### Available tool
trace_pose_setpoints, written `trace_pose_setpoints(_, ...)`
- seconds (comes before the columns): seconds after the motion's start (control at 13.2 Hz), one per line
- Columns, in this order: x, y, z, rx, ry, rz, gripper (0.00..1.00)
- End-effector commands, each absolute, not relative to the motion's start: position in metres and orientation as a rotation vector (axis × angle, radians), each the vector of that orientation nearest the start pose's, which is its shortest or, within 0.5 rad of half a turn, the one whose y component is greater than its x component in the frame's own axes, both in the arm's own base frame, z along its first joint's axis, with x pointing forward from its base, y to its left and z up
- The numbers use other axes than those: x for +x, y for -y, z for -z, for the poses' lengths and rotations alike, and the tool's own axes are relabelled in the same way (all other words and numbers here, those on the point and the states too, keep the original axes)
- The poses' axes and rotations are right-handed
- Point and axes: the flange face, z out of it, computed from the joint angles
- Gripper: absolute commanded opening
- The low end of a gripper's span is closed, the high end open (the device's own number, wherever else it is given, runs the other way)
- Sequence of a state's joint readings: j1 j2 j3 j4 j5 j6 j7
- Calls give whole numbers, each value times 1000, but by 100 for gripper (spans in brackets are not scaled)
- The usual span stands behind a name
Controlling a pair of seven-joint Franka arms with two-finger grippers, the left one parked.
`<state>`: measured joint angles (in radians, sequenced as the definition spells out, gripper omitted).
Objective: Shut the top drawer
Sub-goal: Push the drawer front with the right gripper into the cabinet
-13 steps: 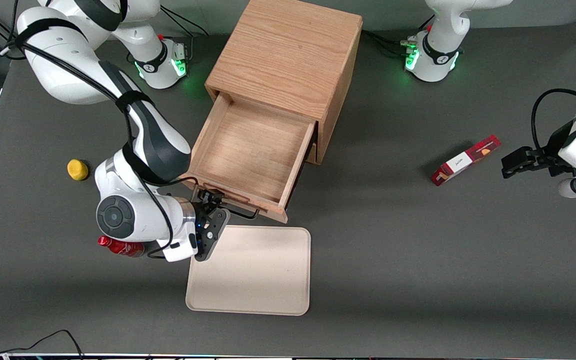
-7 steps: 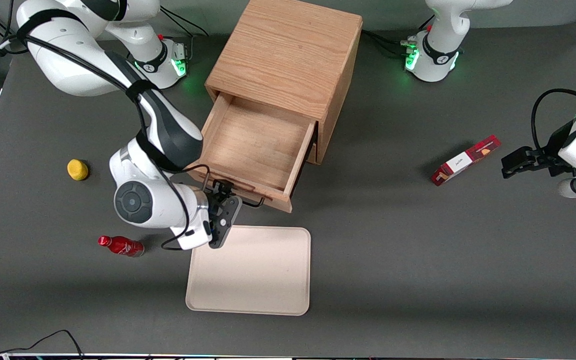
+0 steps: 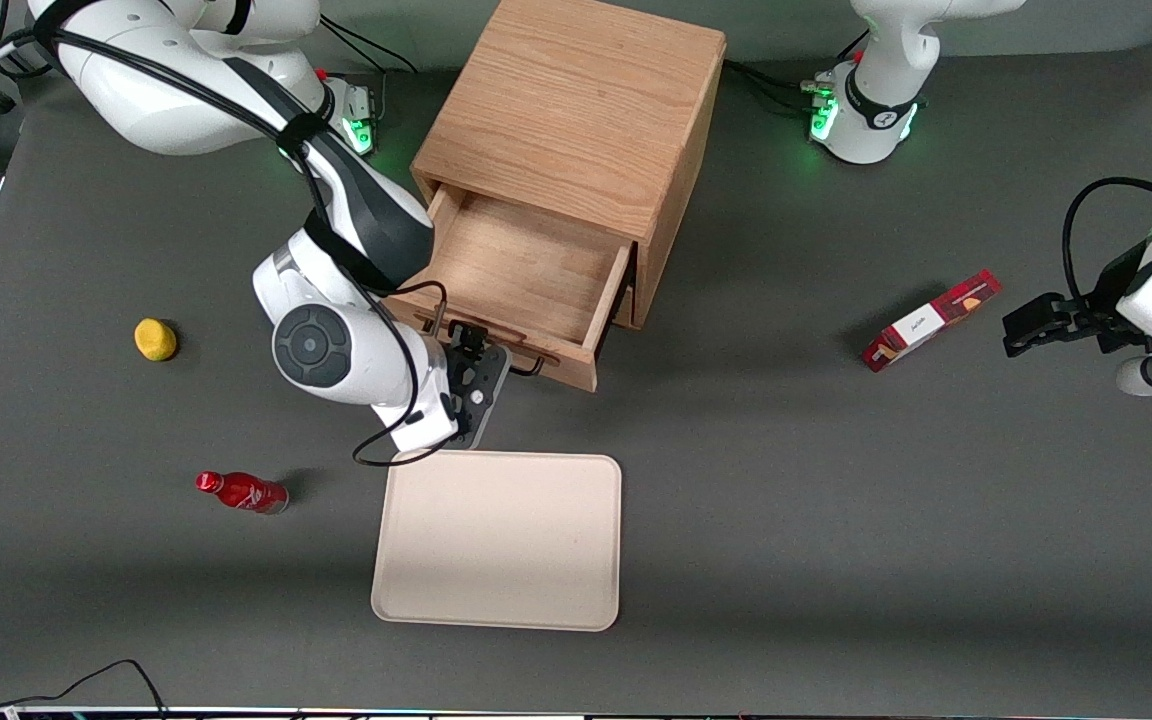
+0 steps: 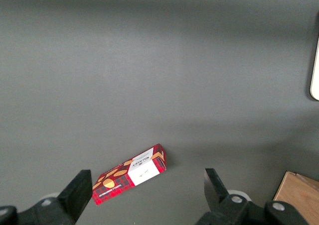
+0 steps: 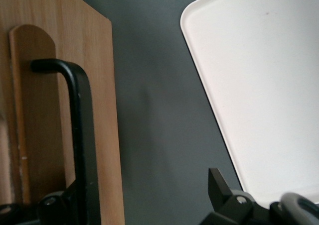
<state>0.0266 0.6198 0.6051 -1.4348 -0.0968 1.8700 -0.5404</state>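
At centre frame the gripper [image 3: 476, 352] pressed against the handle [image 3: 521, 362] of the half-open top drawer [image 3: 521, 275]; its fingers were apart. Closing looked midway, and a further straight push into the cabinet [image 3: 576, 100] seemed needed.

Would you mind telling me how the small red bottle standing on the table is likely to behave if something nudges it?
The red bottle stands upright on the flat table, so it would probably tip over. It looks small, so likely light and easily displaced. The gripper sits at the top drawer handle, well clear of the bottle.
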Motion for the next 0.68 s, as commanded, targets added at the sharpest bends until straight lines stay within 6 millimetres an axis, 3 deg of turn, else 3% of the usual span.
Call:
trace_pose_setpoints(0.0,580,-343,-378,-2464,1550,-128,100)
trace_pose_setpoints(0.3,557,-359,-377,-2466,1548,-144,100)
trace_pose_setpoints(0.61,520,-385,-365,-2470,1539,-118,100)
